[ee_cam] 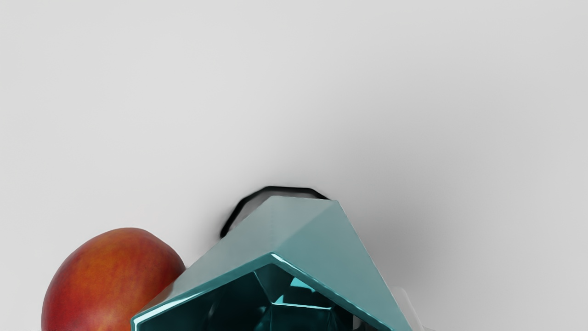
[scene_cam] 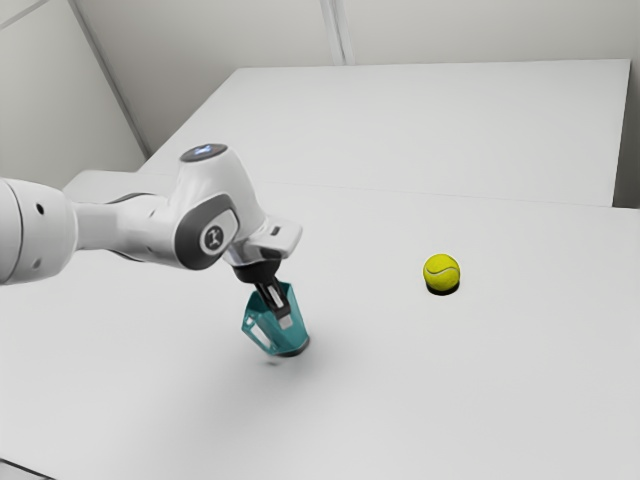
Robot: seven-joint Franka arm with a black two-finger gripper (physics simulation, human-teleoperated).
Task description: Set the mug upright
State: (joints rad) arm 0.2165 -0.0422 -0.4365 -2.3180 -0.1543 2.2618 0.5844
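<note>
In the exterior view my gripper reaches down into the teal mug, shut on its wall. The mug leans, its dark base low at the table and its mouth up toward my hand; its handle faces the exterior view's lower left. From the wrist view, the faceted mug opens toward the camera, and part of its dark-edged base shows beyond the wall. Where the fingers meet the wall is largely hidden.
A red-orange fruit lies close beside the mug in the wrist view. On the white table, a yellow tennis ball rests well away from the mug, toward the exterior view's right.
</note>
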